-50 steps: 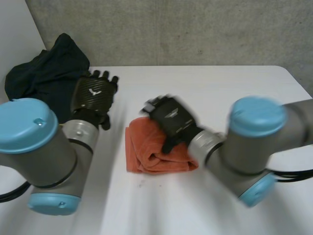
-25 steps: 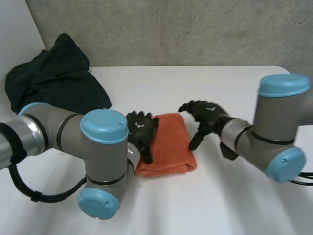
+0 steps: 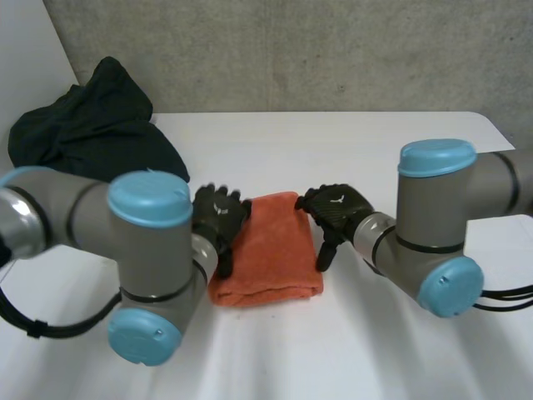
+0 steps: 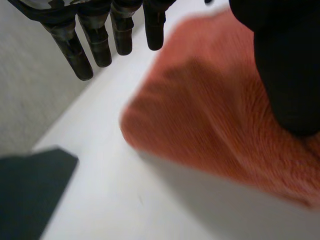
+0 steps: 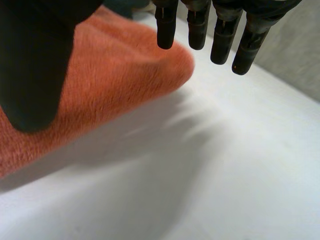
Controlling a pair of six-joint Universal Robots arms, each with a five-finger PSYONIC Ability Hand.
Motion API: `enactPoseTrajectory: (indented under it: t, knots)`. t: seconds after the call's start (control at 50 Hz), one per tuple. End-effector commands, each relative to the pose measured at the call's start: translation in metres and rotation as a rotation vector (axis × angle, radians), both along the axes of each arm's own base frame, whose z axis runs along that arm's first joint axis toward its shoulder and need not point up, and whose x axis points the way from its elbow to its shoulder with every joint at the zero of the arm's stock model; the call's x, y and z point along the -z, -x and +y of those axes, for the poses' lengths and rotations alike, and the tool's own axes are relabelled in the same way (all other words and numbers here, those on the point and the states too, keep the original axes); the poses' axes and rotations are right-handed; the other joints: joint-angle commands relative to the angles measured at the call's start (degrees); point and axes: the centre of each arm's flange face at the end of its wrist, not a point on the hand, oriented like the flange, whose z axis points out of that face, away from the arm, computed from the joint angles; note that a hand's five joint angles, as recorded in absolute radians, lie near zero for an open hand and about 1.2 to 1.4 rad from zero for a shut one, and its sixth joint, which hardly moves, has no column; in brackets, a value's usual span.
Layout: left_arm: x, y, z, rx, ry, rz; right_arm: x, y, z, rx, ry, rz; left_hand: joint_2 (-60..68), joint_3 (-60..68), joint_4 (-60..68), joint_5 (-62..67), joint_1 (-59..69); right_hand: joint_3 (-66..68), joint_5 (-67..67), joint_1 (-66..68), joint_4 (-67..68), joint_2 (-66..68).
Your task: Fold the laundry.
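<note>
A folded orange towel (image 3: 271, 250) lies in the middle of the white table (image 3: 333, 150). My left hand (image 3: 218, 218) is moving at the towel's left edge, fingers straight and relaxed, open. In the left wrist view the fingers (image 4: 95, 37) hang straight over the table beside the orange towel (image 4: 215, 110), with the thumb (image 4: 287, 65) above the cloth. My right hand (image 3: 336, 211) is at the towel's right edge, open too. Its fingers (image 5: 220, 30) point down past the far corner of the orange towel (image 5: 115, 75), and the thumb (image 5: 37, 60) hangs over the cloth.
A heap of dark blue-green laundry (image 3: 87, 129) lies at the table's back left corner, beside a grey wall; a bit of the dark cloth (image 4: 30, 195) shows in the left wrist view. Bare table lies to the right of and in front of the towel.
The left hand swung from near the dark heap down to the towel's left edge. The right hand came off the towel's top to its right edge. The towel now lies flatter.
</note>
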Motion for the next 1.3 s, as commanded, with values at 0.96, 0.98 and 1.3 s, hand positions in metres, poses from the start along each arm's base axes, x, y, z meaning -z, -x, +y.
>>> enactPoseTrajectory:
  t: [0.96, 0.98, 1.3]
  knots:
    - [-0.122, -0.012, 0.014, 0.381, -0.075, 0.381, 0.046, -0.015, 0.026, 0.131, -0.275, -0.412, 0.54, 0.07, 0.47, -0.39, 0.79, 4.28, 2.63, 5.06, 2.82, 3.37]
    - [-0.121, -0.012, 0.013, 0.380, -0.076, 0.380, 0.046, -0.016, 0.025, 0.132, -0.275, -0.417, 0.54, 0.07, 0.47, -0.39, 0.79, 5.29, 3.64, 6.07, 3.83, 4.38]
    - [-0.116, -0.012, 0.013, 0.378, -0.092, 0.377, 0.053, -0.030, -0.004, 0.146, -0.270, -0.452, 0.54, 0.07, 0.47, -0.39, 0.79, 68.15, 66.50, 68.93, 66.69, 67.24]
